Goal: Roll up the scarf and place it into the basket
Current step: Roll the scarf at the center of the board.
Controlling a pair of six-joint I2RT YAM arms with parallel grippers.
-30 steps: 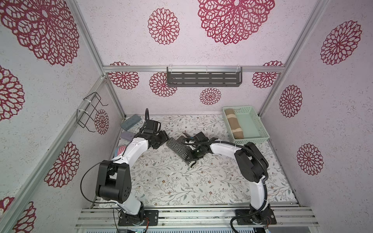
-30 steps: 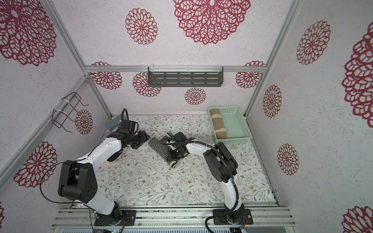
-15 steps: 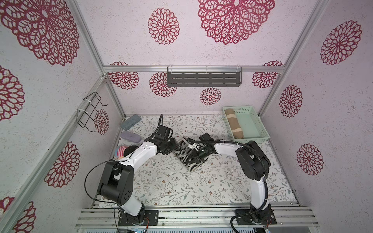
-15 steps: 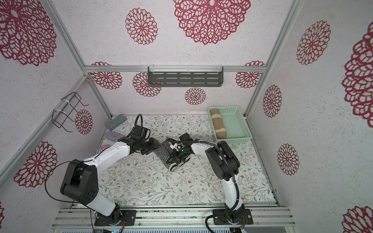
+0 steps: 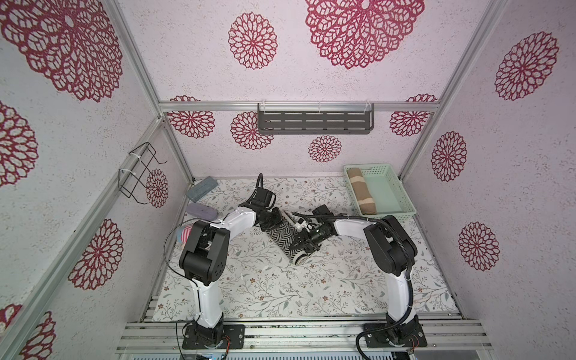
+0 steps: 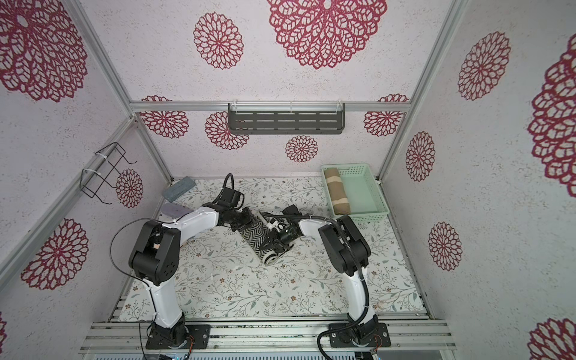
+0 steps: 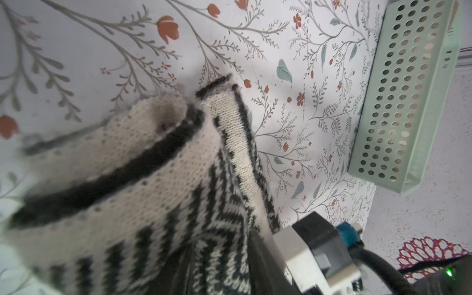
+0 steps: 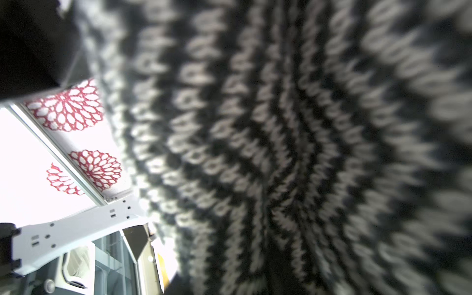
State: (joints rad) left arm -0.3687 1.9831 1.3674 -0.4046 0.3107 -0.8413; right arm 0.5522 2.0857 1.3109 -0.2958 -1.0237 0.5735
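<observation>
Basket [image 5: 393, 216] stands at the far right, apart from the scarf [image 5: 282, 234], which lies rolled centrally. We judge rolling near done; lifting comes next and needs a firm two-ended hold. Left gripper [image 5: 273, 220] and right gripper [image 5: 301, 246] sit at its ends; we cannot tell whether either clamps it.

**Twin arms in white and black**

The left arm [image 5: 202, 249] and right arm [image 5: 386, 246] share one build: glossy white link shells between bulky matte black joint housings. Each stands on a black base plate [image 5: 233, 336] dotted with bolts. A thin black cable [image 5: 165, 246] loops off the left arm, and a ribbed black hose [image 5: 412, 293] follows the right arm. The left gripper [image 5: 274, 219] and right gripper [image 5: 300, 246] are black. Small dark screws [image 8: 52, 224] stud one white shell.
</observation>
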